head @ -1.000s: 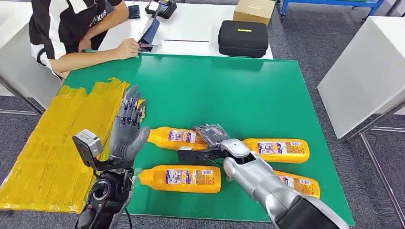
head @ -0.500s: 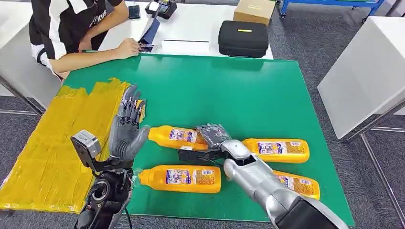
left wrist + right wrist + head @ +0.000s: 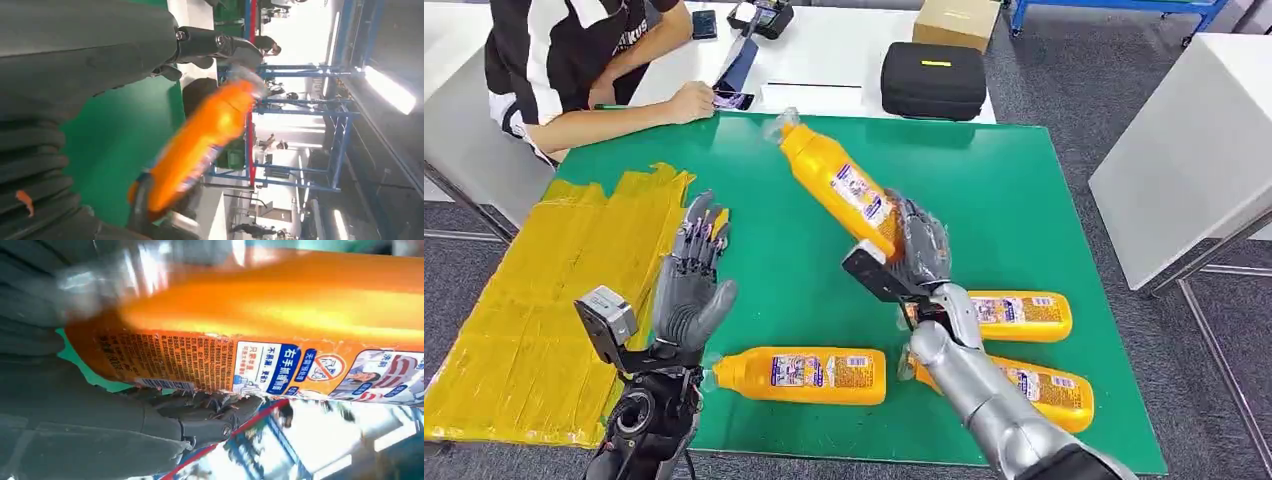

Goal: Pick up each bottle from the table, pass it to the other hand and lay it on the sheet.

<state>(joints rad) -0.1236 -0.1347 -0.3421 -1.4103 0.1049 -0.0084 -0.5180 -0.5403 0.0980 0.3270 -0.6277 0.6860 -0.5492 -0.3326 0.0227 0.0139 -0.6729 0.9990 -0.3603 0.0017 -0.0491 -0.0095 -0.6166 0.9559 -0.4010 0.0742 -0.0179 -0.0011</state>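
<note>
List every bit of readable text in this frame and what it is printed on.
"右手抓握面": blue panel on the label of the lifted bottle, gripped by the right hand.
Small print and barcode digits on the same label: too small to read.
Labels on the three bottles lying on the table: too small.
Lettering on the person's shirt: partly hidden, unreadable.

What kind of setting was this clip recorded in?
Probably a lab or workshop used for robot trials: a green-topped table with identical orange bottles laid out, a seated person at a neighbouring white desk, and blue metal racking under strip lights.
</note>
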